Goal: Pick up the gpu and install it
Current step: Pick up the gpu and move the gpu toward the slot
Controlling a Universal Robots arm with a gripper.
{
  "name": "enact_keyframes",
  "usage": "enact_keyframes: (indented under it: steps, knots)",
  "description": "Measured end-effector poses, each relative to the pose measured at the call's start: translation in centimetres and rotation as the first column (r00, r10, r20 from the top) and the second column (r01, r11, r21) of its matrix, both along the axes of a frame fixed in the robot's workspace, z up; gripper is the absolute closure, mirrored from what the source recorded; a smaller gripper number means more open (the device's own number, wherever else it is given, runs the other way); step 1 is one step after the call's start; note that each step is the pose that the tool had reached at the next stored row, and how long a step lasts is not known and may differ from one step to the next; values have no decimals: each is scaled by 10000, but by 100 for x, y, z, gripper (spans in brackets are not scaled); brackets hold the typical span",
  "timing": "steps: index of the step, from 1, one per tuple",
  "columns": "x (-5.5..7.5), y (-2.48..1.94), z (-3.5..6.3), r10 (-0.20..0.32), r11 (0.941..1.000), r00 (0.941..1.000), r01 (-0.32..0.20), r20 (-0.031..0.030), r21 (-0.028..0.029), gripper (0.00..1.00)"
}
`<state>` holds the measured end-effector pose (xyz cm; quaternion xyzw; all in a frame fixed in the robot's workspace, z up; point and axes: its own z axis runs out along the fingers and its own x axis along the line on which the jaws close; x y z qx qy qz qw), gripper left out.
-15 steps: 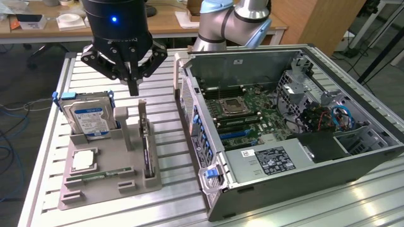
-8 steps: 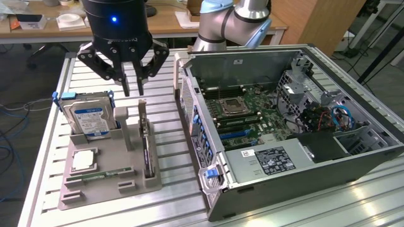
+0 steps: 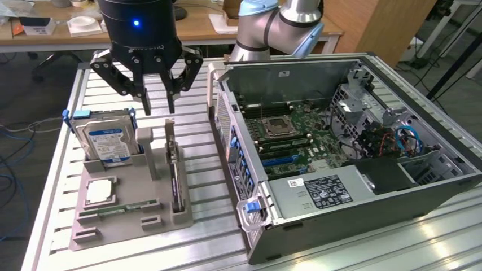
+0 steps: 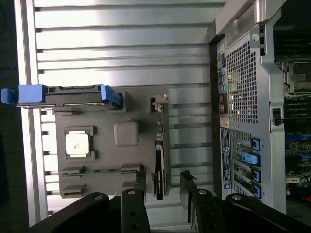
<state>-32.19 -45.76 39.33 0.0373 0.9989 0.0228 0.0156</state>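
Place: I'm driving a rig in a robotics lab.
Bench: slotted aluminium tabletop (image 3: 421, 243), opened computer tower (image 3: 339, 141) on it.
Upper left: wooden desk (image 3: 196, 28).
Left edge: loose floor cables (image 3: 15, 127).

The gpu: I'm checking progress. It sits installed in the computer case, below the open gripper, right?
No. The exterior view shows the gpu standing on edge in the gray holder beside the computer case, not installed; the open gripper is above it.

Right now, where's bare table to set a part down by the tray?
Widest bare table: beyond the hard drive end of the tray. Also a patch off the tray's opposite end. Tight: the strip between the gpu and computer case, with the open gripper above the gpu.
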Motion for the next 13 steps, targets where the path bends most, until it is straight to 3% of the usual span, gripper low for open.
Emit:
enact_keyframes:
  steps: [13]
  knots:
    - [0,0,-30,0,10000,10000,0,0,0,58]
